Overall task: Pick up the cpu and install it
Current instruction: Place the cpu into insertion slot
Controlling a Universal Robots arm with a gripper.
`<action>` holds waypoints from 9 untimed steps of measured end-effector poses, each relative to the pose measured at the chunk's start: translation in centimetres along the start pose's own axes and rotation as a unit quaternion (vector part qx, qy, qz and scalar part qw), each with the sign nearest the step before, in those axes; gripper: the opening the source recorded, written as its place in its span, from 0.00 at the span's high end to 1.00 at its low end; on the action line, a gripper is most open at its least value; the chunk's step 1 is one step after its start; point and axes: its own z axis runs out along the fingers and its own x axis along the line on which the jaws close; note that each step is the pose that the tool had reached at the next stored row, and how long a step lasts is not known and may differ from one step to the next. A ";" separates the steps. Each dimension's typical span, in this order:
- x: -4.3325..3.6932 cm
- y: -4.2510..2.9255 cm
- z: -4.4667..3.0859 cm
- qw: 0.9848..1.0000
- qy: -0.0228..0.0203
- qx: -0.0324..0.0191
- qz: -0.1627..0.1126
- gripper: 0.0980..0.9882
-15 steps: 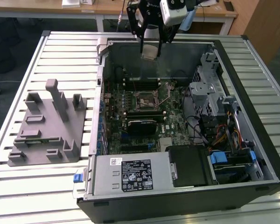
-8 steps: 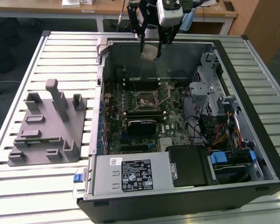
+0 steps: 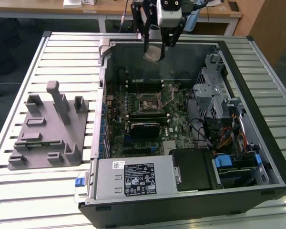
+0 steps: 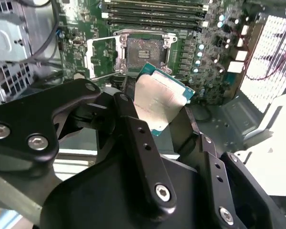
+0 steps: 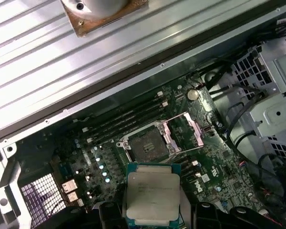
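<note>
The cpu [image 3: 153, 52], a flat square chip with a pale silver top, hangs tilted in the air over the inside of the open computer case [image 3: 276, 157]. My gripper [image 3: 156, 50] is shut on it, one black finger [image 4: 133, 129] on each side. In the second wrist view the cpu [image 4: 158, 100] shows its silver top and green edge between the fingers. In the first wrist view the cpu [image 5: 152, 196] sits in front of the open motherboard socket [image 5: 149, 141], whose metal load plate [image 5: 187, 133] is swung aside. The socket [image 3: 147, 105] lies well below the chip.
A grey plastic tray with upright blocks [image 3: 48, 131] stands on the slatted table at the exterior view's left. Inside the case are memory slots [image 3: 144, 85], a black module [image 3: 144, 128], a drive cage [image 3: 212, 93] with cables, and the power supply [image 3: 133, 177].
</note>
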 end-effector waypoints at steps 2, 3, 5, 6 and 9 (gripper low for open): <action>0.00 0.00 0.03 1.000 -0.001 0.000 0.015 0.51; 0.00 0.01 0.05 1.000 -0.001 -0.001 0.023 0.51; 0.00 0.01 0.08 0.999 -0.002 -0.001 0.040 0.51; 0.00 0.01 0.10 0.999 -0.003 -0.001 0.048 0.51; 0.00 0.01 0.17 0.997 -0.004 -0.002 0.072 0.51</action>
